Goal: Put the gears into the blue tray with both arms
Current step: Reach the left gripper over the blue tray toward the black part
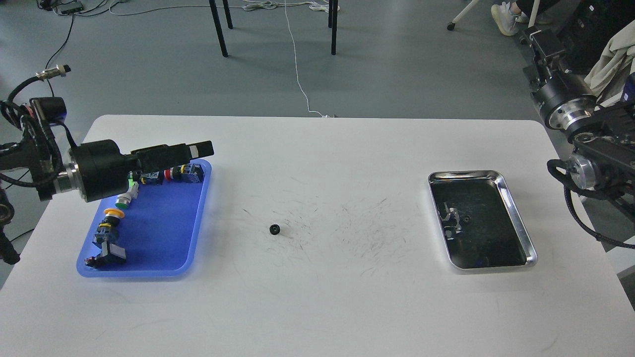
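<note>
One tiny black gear (pixel 275 229) lies on the white table, a little left of centre. A second gear (pixel 465 218) sits inside the silver tray. The blue tray (pixel 163 233) rests at the left. My left gripper (pixel 199 148) reaches in from the left and hovers over the blue tray's far edge, pointing right; I see it side-on, so its fingers merge into one dark bar. My right gripper (pixel 539 38) is high at the far right, beyond the table's corner, dark and end-on. Neither gripper visibly holds anything.
Several push-button switches (pixel 113 220) with green, yellow and red caps line the blue tray's left and far sides. The silver tray (pixel 522 224) stands at the right. Chair legs and cables are on the floor behind the table.
</note>
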You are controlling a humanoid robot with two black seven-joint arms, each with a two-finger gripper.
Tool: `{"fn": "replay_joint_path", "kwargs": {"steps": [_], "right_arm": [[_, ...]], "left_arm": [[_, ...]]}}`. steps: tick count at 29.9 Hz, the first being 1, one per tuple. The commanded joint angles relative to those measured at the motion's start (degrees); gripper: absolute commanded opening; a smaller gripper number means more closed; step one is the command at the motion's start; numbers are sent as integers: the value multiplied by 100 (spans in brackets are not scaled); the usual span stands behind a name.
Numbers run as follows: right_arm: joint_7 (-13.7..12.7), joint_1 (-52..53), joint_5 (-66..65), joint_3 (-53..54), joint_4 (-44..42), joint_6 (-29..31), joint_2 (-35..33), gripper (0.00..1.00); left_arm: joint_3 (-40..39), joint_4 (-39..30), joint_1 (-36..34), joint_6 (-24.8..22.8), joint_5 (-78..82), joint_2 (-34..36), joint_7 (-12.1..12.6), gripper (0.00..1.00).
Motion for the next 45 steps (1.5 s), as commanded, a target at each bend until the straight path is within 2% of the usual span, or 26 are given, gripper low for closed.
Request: {"fn": "replay_joint_path", "kwargs": {"steps": [1, 8, 11, 14, 18, 27, 29, 31, 37, 42, 45], "right_arm": [[0, -31, -1, 11, 0, -18, -17, 94], [0, -39, -1, 20, -9, -35, -114, 94], [0, -39, -1, 37, -9, -26, -140, 94], [0, -48, -1, 37, -9, -26, -149, 94], [0, -39, -1, 29, 0, -18, -175, 94], [0, -31, -10, 20, 0, 0, -193, 94], [0, -31, -10, 20, 0, 0, -184, 94], [0, -31, -10, 20, 0, 0, -184, 94], [0, 48, -10, 11, -18, 44, -245, 94], [0, -188, 95, 327, -97, 44, -500, 95], [0, -522, 639, 590, -88, 79, -500, 95]], "left_arm": [[12, -129, -11, 357, 926, -45, 10, 98], [-15, -51, -90, 357, 1086, -431, -96, 98], [-41, 64, -125, 349, 1278, -607, -303, 98], [3, 107, -274, 349, 1682, -827, -303, 98], [-6, 600, -424, 349, 3070, -1353, -303, 98], [64, 855, -828, 340, 3792, -1900, -303, 97], [292, 942, -977, 348, 4221, -1943, -303, 95], [486, 1057, -995, 410, 4538, -2066, -303, 94], [899, 1575, -995, 1042, 4944, -2330, -303, 92], [987, 1734, -952, 1166, 5005, -2471, -303, 92], [1101, 1760, -925, 1227, 5023, -2567, -303, 92]]}}
